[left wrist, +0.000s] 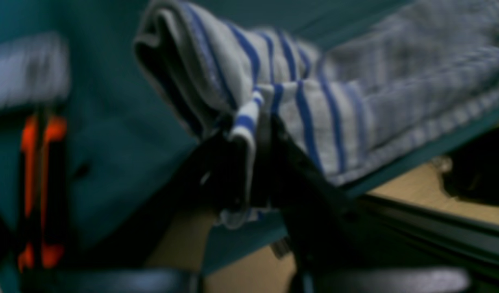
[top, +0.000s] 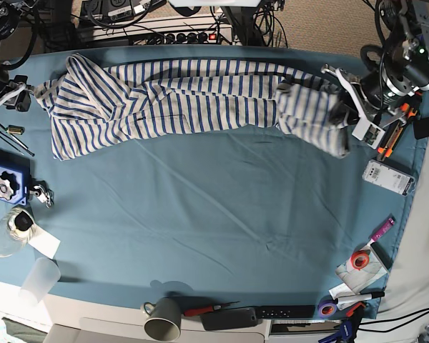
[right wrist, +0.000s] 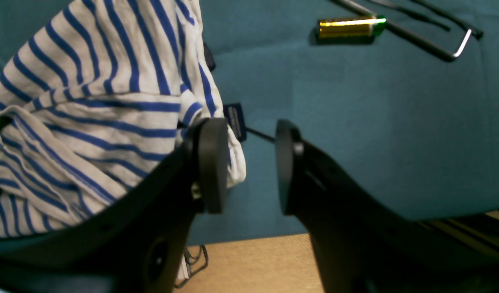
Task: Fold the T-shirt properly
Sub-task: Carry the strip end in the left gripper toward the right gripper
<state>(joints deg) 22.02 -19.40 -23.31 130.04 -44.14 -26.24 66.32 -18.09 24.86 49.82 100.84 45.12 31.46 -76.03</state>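
Note:
The T-shirt, white with thin blue stripes, lies stretched sideways along the far part of the teal cloth. My left gripper is shut on a bunched fold of the T-shirt and holds that end well off the cloth; in the base view this left gripper is at the shirt's right end. My right gripper stands open well above the cloth. Its left finger is above the T-shirt hem, and nothing is clamped between the jaws. In the base view the right gripper is at the shirt's left end.
A battery and a bent metal key lie on the cloth beyond my right gripper. A blue device, a plastic cup and a mug line the left and near edges. A white device and tape rolls sit at the right.

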